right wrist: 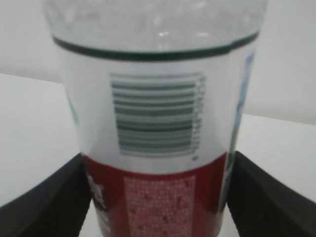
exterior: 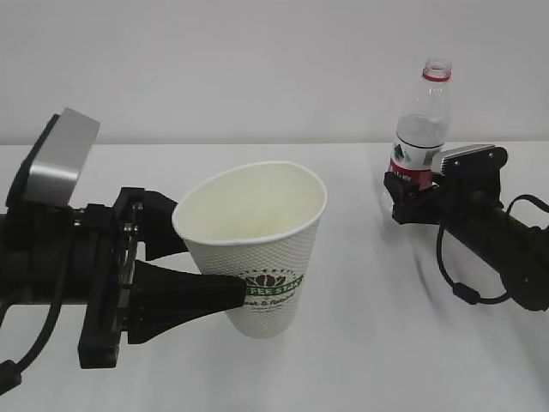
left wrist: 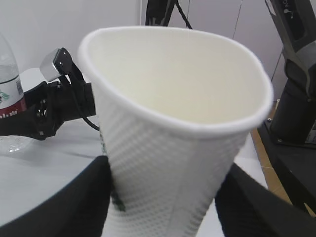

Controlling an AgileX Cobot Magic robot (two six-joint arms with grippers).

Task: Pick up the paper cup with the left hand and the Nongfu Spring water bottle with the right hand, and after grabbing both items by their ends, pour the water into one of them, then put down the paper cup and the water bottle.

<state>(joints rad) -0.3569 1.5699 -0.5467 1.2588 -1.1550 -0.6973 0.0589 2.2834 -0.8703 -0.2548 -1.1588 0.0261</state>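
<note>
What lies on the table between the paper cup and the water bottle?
Nothing: in the exterior view, only bare white table separates the paper cup from the water bottle.

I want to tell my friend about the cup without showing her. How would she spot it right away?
Look at the white table, then at the big black gripper reaching in from the left. Between its long jaws sits the paper cup: white, bumpy-walled, wide open on top, with a green logo near the bottom. The only other container is a tall clear bottle with a red label.

Green logo text on paper cup (exterior: 268,257) — mostly illegible ("FEE STA" approx.)
</note>
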